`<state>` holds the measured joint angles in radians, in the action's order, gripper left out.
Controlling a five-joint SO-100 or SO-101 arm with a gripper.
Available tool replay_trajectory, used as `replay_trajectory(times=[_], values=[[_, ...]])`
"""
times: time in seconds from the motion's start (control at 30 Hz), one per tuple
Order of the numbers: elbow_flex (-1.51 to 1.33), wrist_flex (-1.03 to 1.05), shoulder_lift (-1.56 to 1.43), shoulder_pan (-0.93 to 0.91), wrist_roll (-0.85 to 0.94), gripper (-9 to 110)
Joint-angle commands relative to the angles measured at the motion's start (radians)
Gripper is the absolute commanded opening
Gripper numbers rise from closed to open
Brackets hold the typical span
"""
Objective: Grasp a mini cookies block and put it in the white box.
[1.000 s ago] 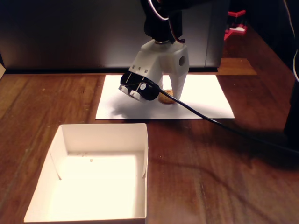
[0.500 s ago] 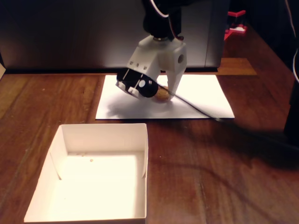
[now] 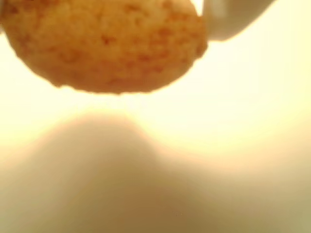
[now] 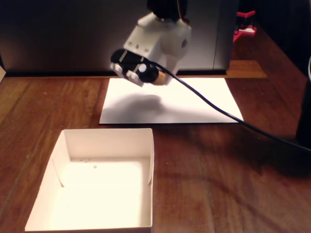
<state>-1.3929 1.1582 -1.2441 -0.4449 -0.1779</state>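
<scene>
The mini cookies block (image 3: 107, 43) fills the top of the wrist view, golden-brown with darker specks, and a white finger (image 3: 228, 19) presses on its right side. From the fixed view only a small brown edge of the cookie (image 4: 161, 78) shows under the white gripper (image 4: 164, 76), which is shut on it and hangs above the white paper sheet (image 4: 204, 104). The white box (image 4: 109, 132) sits open on the wooden table, nearer the camera and to the left of the gripper, with only a few crumbs inside.
A black cable (image 4: 214, 109) runs from the gripper across the paper to the right edge. A dark panel (image 4: 58, 34) stands behind the paper. A red object (image 4: 245, 26) sits at the back right. Bare wood lies right of the box.
The gripper has lifted off the paper with the cookie in it and drifted slightly left. Its shadow on the sheet is now detached from it.
</scene>
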Motion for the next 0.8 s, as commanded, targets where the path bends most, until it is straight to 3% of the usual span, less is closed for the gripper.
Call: replay_trajectory(times=[0.0,0.77], values=[[0.199,0.003,-0.196,0.031,0.018,19],[0.38,0.057,-0.227,0.357,0.124,19]])
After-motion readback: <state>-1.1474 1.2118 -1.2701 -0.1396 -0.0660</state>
